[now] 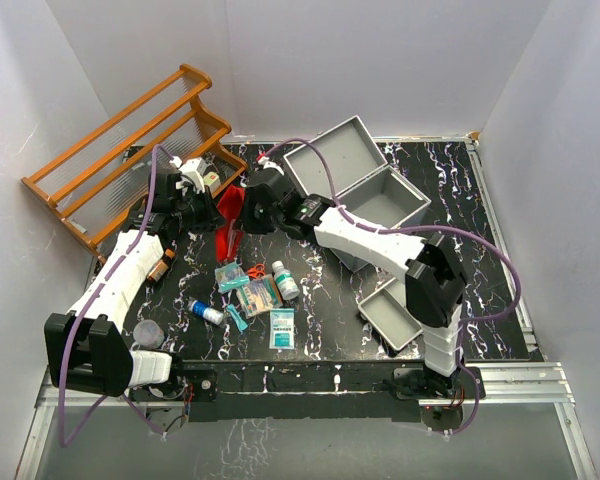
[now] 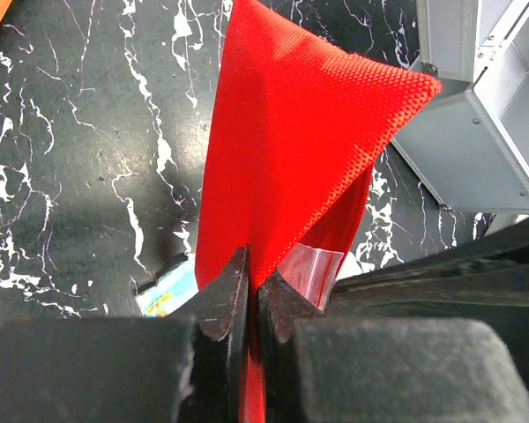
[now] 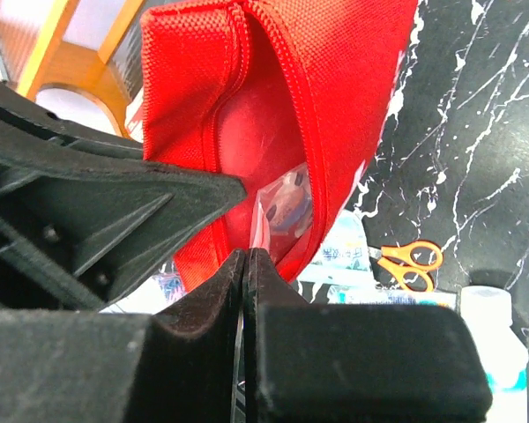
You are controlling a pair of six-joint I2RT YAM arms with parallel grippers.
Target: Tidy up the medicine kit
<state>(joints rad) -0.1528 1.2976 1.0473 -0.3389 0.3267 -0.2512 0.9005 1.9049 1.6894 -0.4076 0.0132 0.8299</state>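
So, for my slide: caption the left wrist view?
Left gripper shut on a red pouch, grey metal case beyond.

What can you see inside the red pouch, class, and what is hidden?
Through the opening of the red pouch, a clear plastic bag shows, holding something small that cannot be identified. The pouch's fabric covers the rest of its inside.

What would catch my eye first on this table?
The bright red pouch stands out against the black marbled table. The left gripper pinches its fabric and the right gripper is closed at its open zip mouth. To its right, toward the far side, sits the grey medicine kit with its lid open, and small bottles and packets lie scattered nearer the arms.
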